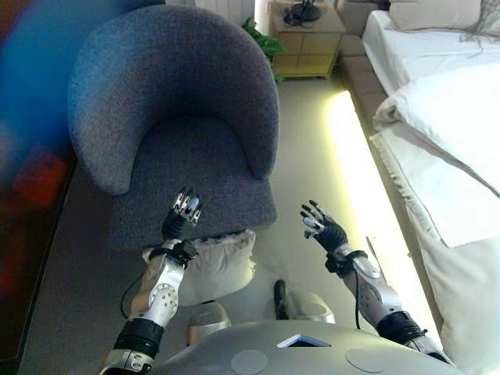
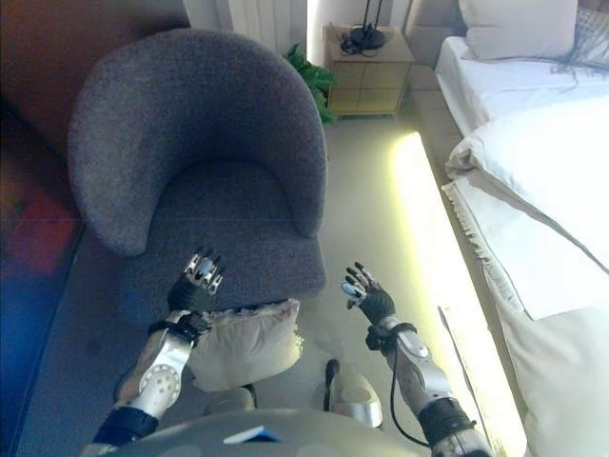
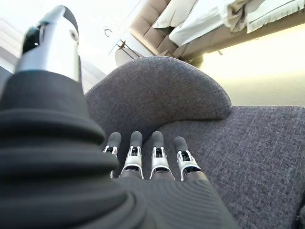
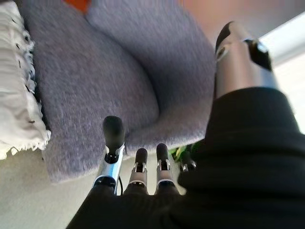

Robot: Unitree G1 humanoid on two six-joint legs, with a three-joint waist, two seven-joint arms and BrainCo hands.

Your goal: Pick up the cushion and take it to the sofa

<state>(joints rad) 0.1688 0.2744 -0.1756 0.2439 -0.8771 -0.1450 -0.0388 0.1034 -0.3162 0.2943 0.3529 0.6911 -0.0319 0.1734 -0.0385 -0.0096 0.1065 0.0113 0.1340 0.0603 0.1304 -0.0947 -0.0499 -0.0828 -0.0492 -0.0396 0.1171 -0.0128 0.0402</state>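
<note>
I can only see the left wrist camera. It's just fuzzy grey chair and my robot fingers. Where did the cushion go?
Observer: The cream fabric cushion with a fringed edge lies on the floor, right in front of the grey round-backed fabric armchair.
Operator: Is my hand touching it?
Observer: It doesn't look so. The left robot hand is open over the seat's front edge, past the cushion.
Operator: Is the other hand holding anything?
Observer: No, the right robot hand is open and empty, over the floor beside the armchair.
</note>
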